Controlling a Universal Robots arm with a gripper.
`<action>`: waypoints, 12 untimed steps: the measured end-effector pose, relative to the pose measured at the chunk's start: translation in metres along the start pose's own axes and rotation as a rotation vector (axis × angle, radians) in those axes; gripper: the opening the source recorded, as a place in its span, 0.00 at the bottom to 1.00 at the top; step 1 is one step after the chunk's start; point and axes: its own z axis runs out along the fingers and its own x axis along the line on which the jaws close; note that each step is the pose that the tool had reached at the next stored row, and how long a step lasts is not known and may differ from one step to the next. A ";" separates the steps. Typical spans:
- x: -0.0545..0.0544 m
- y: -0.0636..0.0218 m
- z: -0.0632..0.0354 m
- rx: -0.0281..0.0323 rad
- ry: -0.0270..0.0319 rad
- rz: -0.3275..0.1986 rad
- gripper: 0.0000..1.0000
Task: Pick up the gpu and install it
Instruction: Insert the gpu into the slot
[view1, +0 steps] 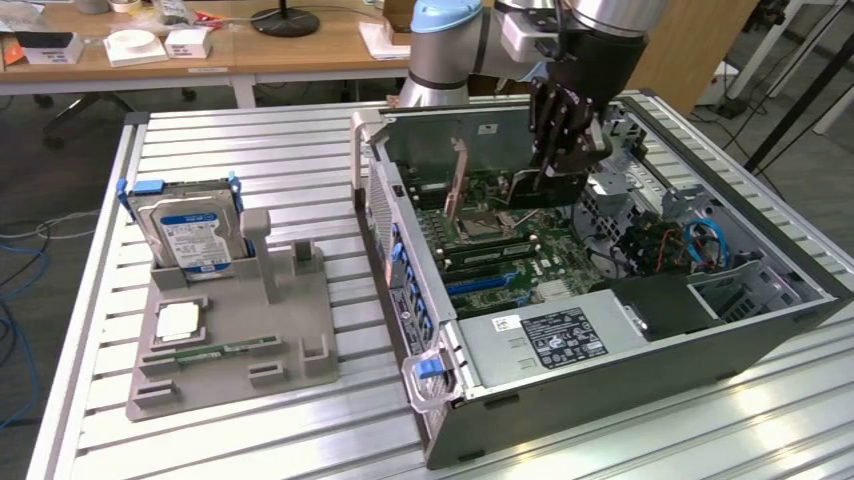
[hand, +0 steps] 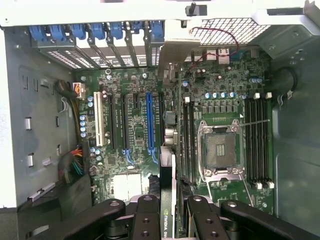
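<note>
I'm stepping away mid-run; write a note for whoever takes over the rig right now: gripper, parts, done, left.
Gripper: closed on the gpu, held edge-on.
Gpu: inside the open computer case, above the motherboard, bracket toward the rear slot covers.
Done: picked up, brought into the case.
Left: seating it; whether it touches a slot yet cannot be told.

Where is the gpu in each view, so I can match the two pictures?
Exterior view: gpu in the gripper, inside the case, over the motherboard.
Wrist view: gpu edge-on between the gripper's fingers, its bracket toward the blue clips.
Shared landmark: the CPU socket.
</note>
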 end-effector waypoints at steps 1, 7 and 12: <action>0.000 0.0000 0.0005 -0.0001 0.0001 0.000 0.26; 0.000 -0.0001 0.0033 0.0000 0.0002 -0.001 0.26; 0.000 -0.0002 0.0046 -0.0001 0.0000 -0.001 0.26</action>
